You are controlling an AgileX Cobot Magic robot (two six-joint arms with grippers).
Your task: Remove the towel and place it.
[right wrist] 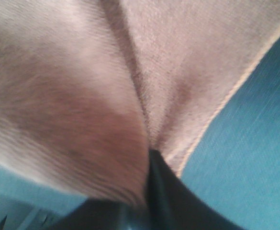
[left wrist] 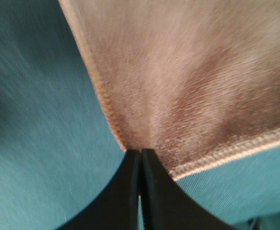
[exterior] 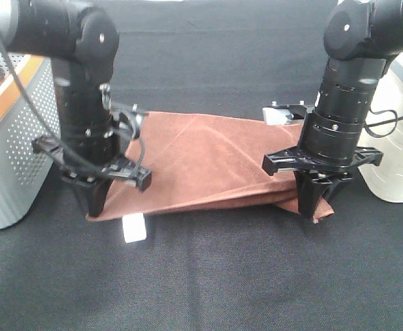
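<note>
towel partly raised off table, long axis left-right, tag frontward.

Two glossy black arms are seen, each fitted with ribbed cylindrical wrists, silver screws, thin black cables and tapered black fingers.

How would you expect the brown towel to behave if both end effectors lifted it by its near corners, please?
The towel would probably hang limp: it already creases where the left end effector pinches its corner. It looks thin and light. Its fuzzy nap should resist slipping, though the right end effector holds bunched folds, so that side could sag unevenly.
</note>
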